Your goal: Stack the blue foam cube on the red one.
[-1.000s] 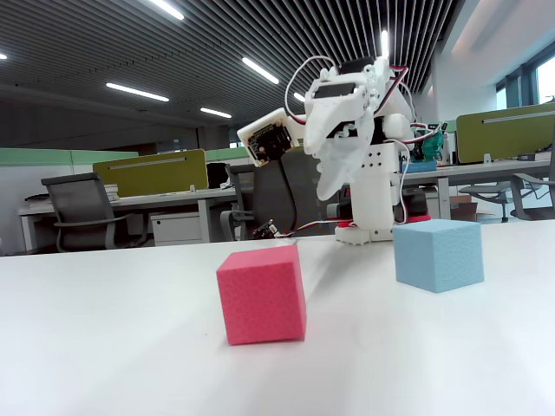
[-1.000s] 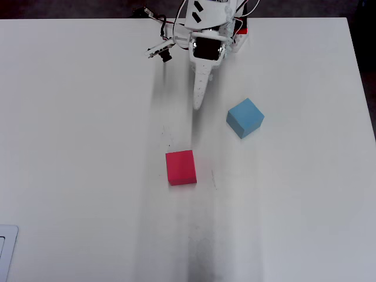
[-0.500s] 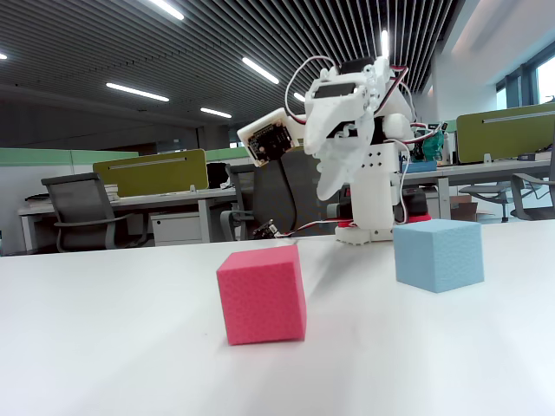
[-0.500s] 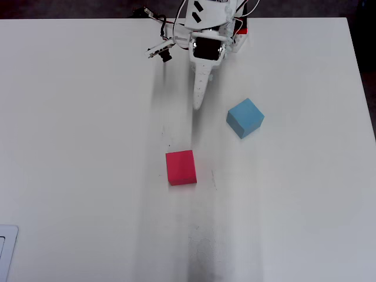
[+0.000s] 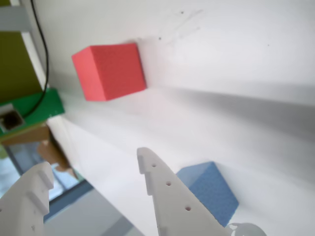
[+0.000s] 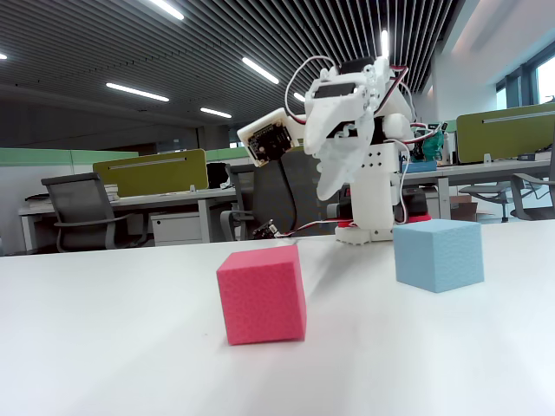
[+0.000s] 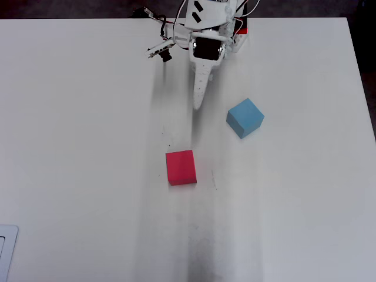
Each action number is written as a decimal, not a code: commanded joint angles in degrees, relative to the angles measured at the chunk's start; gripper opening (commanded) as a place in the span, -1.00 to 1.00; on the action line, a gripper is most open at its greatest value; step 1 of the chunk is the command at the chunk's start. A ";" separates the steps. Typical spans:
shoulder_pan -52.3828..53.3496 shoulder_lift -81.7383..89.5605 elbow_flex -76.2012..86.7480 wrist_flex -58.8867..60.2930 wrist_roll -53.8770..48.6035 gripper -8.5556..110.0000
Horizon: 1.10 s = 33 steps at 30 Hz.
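The blue foam cube (image 7: 245,117) rests on the white table (image 7: 88,147), to the right of my gripper's tip in the overhead view. It also shows in the fixed view (image 6: 438,254) and low in the wrist view (image 5: 211,191), just beside one finger. The red cube (image 7: 180,167) sits apart from it, nearer the table's middle; it shows in the fixed view (image 6: 262,295) and the wrist view (image 5: 110,71). My gripper (image 5: 93,162) (image 7: 198,104) is open and empty, held in the air above the table, short of both cubes (image 6: 331,184).
The arm's base (image 7: 211,26) stands at the table's far edge with loose cables (image 7: 155,50) beside it. A green board (image 5: 34,105) and the table edge lie at the left of the wrist view. Office chairs (image 6: 87,212) and desks stand behind the table.
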 commanded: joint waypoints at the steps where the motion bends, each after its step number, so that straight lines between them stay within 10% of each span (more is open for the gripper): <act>1: -0.79 0.53 -0.35 0.09 0.09 -0.47; 12: -2.99 0.44 -0.35 0.35 -0.09 -0.48; 21: -5.19 -19.78 -31.73 26.10 -0.97 -0.40; 33: -8.35 -43.95 -50.71 38.85 -22.24 -0.34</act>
